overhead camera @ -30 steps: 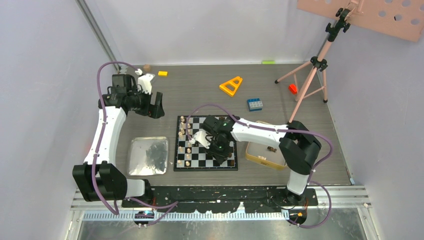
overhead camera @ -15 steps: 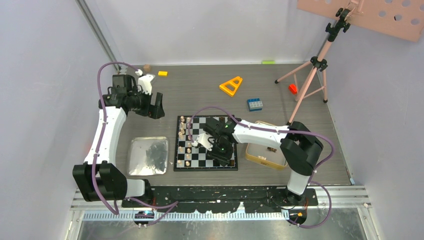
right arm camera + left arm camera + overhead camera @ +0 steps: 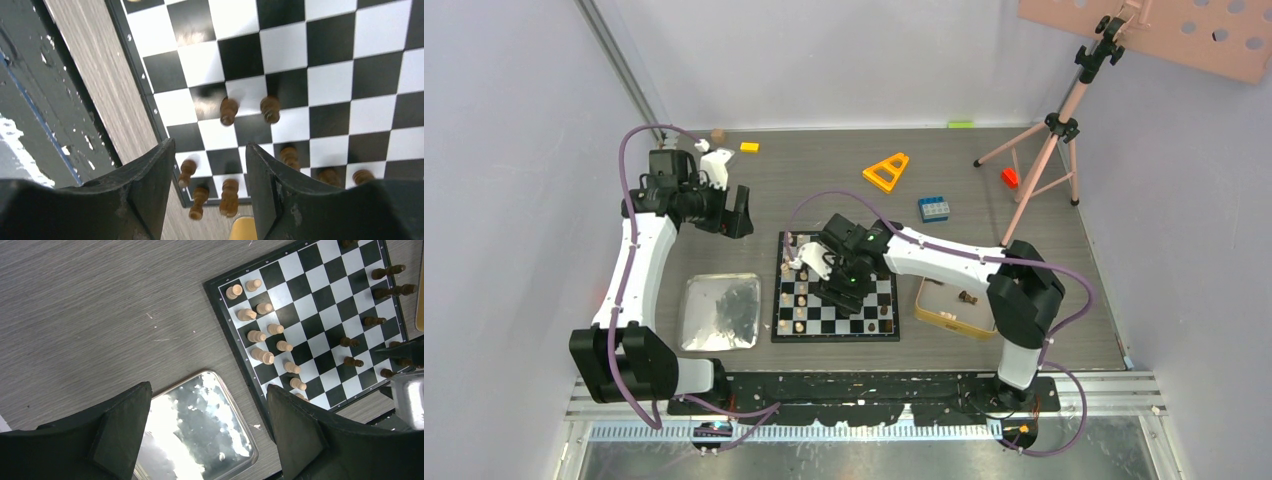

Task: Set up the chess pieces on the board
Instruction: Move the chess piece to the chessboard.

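The black-and-white board (image 3: 824, 320) lies at the table's middle. Light chess pieces (image 3: 794, 290) stand in its two left columns, and dark pieces (image 3: 884, 312) along its right side. My right gripper (image 3: 834, 288) hovers over the board's middle, open. In the right wrist view its gripper (image 3: 209, 150) has nothing between the fingers. Dark pieces (image 3: 229, 111) stand below it on the board (image 3: 280, 50), near its corner. My left gripper (image 3: 736, 212) hangs open, off the board's far left corner. The left wrist view shows that gripper (image 3: 208, 390) empty above the tray, with light pieces (image 3: 265, 335) on the board (image 3: 320, 300).
A shiny silver tray (image 3: 719, 312) sits left of the board. A gold-rimmed tin (image 3: 944, 312) holding dark pieces (image 3: 967, 297) sits to its right. Behind are an orange triangle (image 3: 886, 172), a blue brick (image 3: 933, 208), a yellow block (image 3: 749, 147) and a pink tripod (image 3: 1044, 150).
My right gripper has opened and moved from the board's near right part toward its middle and left. The left arm has not moved.
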Controlling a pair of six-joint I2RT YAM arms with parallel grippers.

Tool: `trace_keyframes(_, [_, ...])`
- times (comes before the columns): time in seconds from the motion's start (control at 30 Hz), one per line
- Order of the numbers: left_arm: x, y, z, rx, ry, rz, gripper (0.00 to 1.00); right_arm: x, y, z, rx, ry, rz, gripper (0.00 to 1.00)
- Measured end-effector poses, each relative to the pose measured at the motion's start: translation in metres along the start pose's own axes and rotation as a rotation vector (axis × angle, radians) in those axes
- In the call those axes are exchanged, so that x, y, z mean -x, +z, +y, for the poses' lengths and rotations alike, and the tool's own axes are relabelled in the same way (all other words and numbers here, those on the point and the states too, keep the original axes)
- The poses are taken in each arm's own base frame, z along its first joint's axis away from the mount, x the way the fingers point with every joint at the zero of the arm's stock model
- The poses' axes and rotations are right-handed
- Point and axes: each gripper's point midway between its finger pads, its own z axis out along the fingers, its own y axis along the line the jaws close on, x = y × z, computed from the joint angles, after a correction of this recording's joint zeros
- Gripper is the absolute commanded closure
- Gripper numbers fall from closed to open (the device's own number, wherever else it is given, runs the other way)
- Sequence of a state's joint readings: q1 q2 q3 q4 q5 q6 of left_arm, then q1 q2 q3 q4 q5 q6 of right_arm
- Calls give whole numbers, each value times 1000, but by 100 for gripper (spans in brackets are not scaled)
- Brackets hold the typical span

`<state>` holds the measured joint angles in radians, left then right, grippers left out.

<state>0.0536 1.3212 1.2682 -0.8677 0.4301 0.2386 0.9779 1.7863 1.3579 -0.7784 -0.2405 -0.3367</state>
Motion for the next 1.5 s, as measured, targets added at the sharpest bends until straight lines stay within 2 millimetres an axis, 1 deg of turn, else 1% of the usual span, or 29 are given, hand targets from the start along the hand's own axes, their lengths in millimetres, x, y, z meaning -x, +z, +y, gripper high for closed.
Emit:
trace_keyframes(0.07, [-1,0,0,0,0,2,12,8,3,-3,-5,-2,-15,41])
trace_keyframes(0.13, [-1,0,0,0,0,4,12,12,10,-7,-5,0,-13,41])
trace_keyframes(0.23, [-1,0,0,0,2,4,12,8,24,-9,1,6,15,43])
trace_keyframes(0.33, [-2,1,0,1,2,4,12,2,33,-11,5,10,42,46])
trace_keyframes(0.6, [-4,1,1,1,0,9,12,5,36,-13,5,8,42,56])
trace_keyframes(0.67, [-4,1,1,1,0,9,12,7,38,-14,4,7,40,62])
trace_keyframes(0.7, [-4,1,1,1,0,9,12,7,39,-14,4,5,40,68])
trace_keyframes(0.73, [-4,1,1,1,0,9,12,8,40,-15,3,4,40,72])
trace_keyframes(0.8, [-4,1,1,1,0,9,12,7,41,-15,3,2,44,84])
trace_keyframes(0.87, [-4,1,1,2,-1,9,12,7,41,-17,2,2,44,90])
trace_keyframes(1.0, [-4,1,2,3,-2,9,12,6,40,-20,-2,12,44,97])
trace_keyframes(1.1, [-4,1,2,4,-4,9,12,3,37,-23,-7,19,46,99])
trace_keyframes(1.2, [-4,1,2,5,-4,8,12,-9,31,-21,-10,30,67,99])
trace_keyframes(1.33, [-3,0,2,6,-3,5,12,-27,16,-17,-14,45,88,99])
trace_keyframes(1.43, [-3,0,2,4,-4,4,12,-35,11,-16,-17,52,91,99])
trace_keyframes(1.5, [-4,0,2,3,-5,5,12,-40,11,-15,-16,59,99,99])
